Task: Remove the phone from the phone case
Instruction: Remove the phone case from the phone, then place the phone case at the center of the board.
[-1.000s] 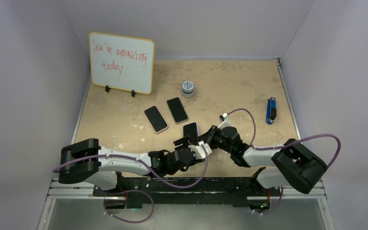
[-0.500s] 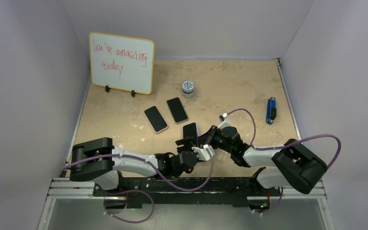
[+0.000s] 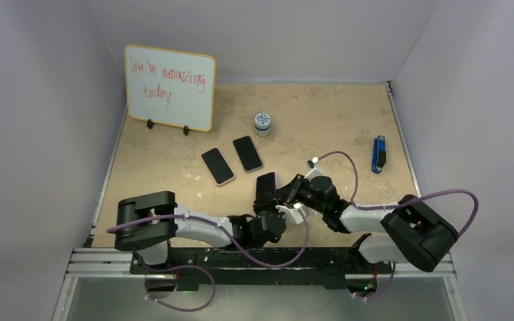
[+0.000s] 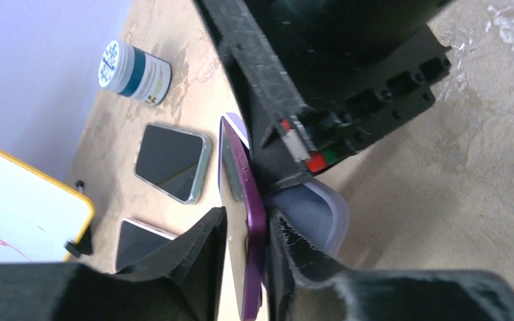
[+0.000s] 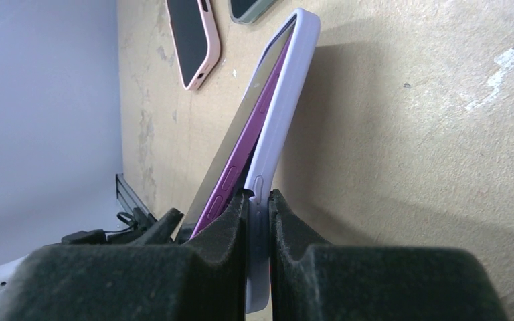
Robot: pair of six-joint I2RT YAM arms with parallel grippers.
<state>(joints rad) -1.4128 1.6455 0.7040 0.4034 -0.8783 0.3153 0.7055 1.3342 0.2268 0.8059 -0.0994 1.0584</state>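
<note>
Beyond phone [image 4: 253, 221], case [image 5: 278, 114]: 2 handsets [image 3: 217, 166], jar [image 3: 262, 123], w/board [image 3: 169, 87].

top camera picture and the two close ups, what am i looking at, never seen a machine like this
Two robot arms bolted to a table, each ending in a two-finger gripper. The wide picture is from a fixed camera overhead: left arm, right arm. The close-ups are from wrist cameras, so the black foam shapes are fingers. On the table lie a pink-cased phone, a second phone, a small jar and a blue object, with a whiteboard standing behind. The right gripper pinches a lilac case; the left gripper has its fingers either side of the purple phone partly out of it, though a firm grip isn't clear.
</note>
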